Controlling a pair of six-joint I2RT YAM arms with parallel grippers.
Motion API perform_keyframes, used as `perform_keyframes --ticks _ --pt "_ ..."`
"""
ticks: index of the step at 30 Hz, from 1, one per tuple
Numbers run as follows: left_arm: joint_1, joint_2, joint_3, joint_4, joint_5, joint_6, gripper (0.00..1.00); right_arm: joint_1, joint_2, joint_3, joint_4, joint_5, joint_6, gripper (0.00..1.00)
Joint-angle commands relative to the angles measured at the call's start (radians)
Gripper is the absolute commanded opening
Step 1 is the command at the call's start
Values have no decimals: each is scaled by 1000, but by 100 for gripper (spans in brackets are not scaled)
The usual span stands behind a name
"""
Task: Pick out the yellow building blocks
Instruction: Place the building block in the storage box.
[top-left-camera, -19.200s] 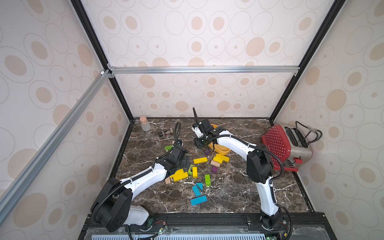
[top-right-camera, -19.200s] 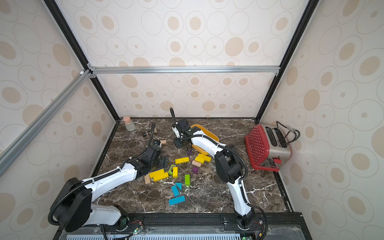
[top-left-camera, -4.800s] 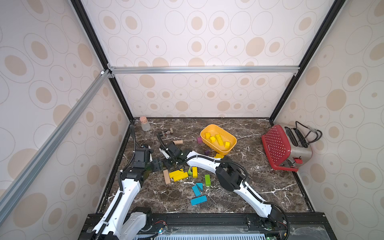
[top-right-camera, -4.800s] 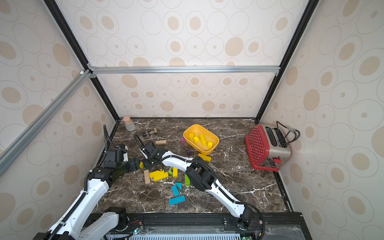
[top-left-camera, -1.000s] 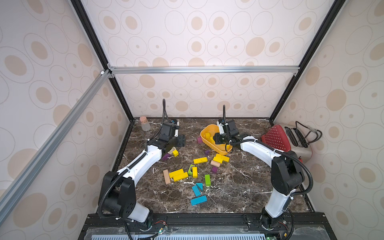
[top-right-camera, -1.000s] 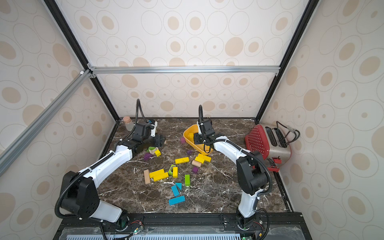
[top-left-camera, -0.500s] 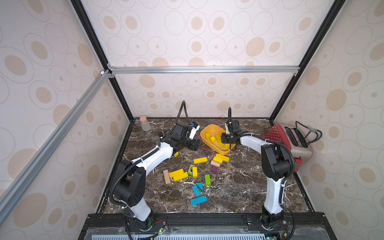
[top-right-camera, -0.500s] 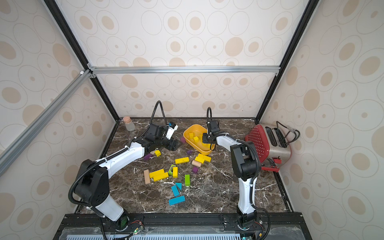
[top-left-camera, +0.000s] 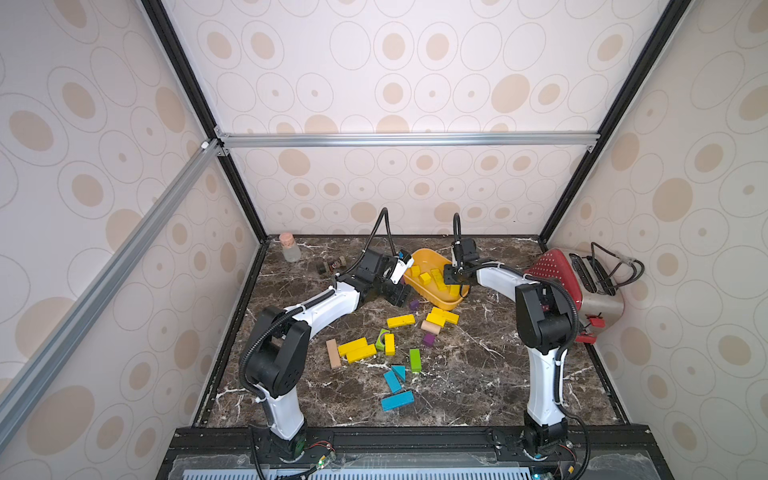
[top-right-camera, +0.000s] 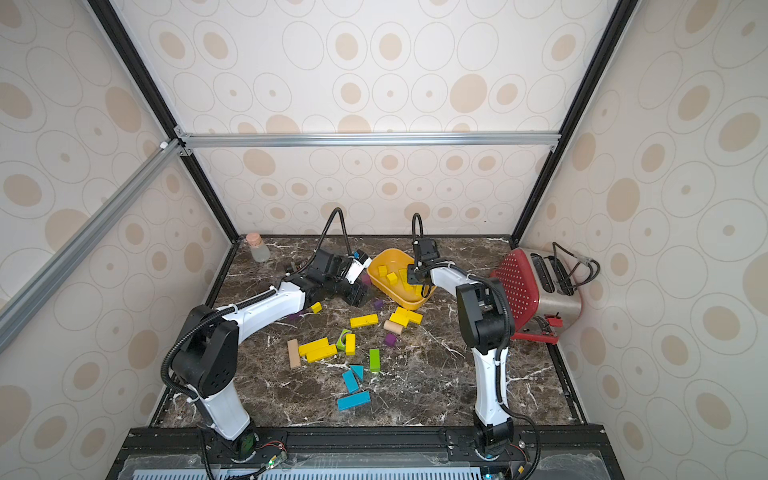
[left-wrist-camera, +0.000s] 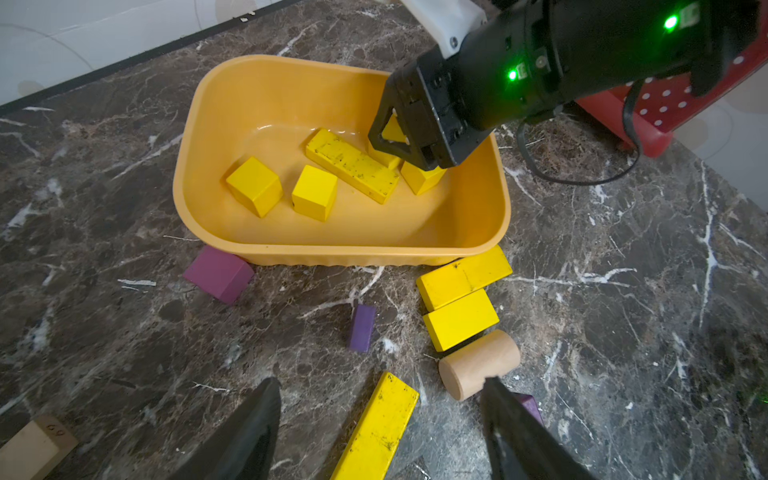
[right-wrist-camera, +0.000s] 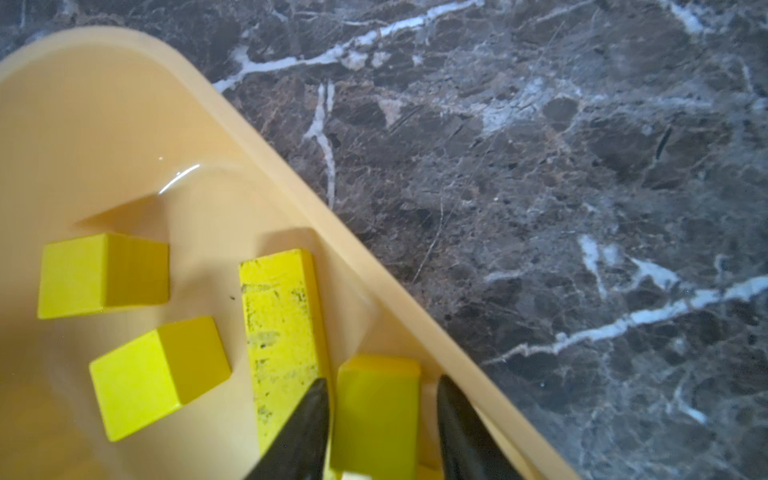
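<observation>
Between parted right tool (right-wrist-camera: 380, 386) tips, yellow block (right-wrist-camera: 374, 419)

text: "69" | on: plain wooden block (left-wrist-camera: 35, 444) | elsewhere: nothing legible

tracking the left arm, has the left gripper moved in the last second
Yes. In a top view, the left gripper has moved away from the bottle and now sits right beside the tub.

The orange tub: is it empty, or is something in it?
Not empty. In the left wrist view several yellow blocks lie on the floor of the tub.
</observation>
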Motion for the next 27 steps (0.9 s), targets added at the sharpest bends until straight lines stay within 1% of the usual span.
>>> perform_keyframes --ticks 1,6,9,11,13,15,16,19,23,27 --pt "-4 10 50 28 -23 28 76 -3 -3 14 14 -11 -10 51" --pt "-4 -3 53 12 -74 27 76 -1 -31 6 14 -15 -4 52" --pt "-3 -9 52 -9 -106 33 75 1 -60 -2 4 -40 -2 52" --pt "-3 -18 52 -25 -139 31 74 21 -97 -15 -2 -27 -13 52" --pt "-3 -22 55 -51 -195 33 74 43 -132 -35 10 -14 -29 52" --pt "-2 -23 61 -85 -266 27 73 60 -164 -44 15 -26 -27 52" --pt "3 -21 67 -109 -284 22 74 73 -177 -50 17 -34 -23 52" --pt "18 -29 79 -162 -279 6 74 119 -211 -69 46 -49 -22 52" --pt "55 -66 44 -186 -268 -6 73 202 -233 -72 73 -63 -23 51" --pt "139 -80 31 -251 -227 -88 72 283 -245 -76 100 -69 -20 51"
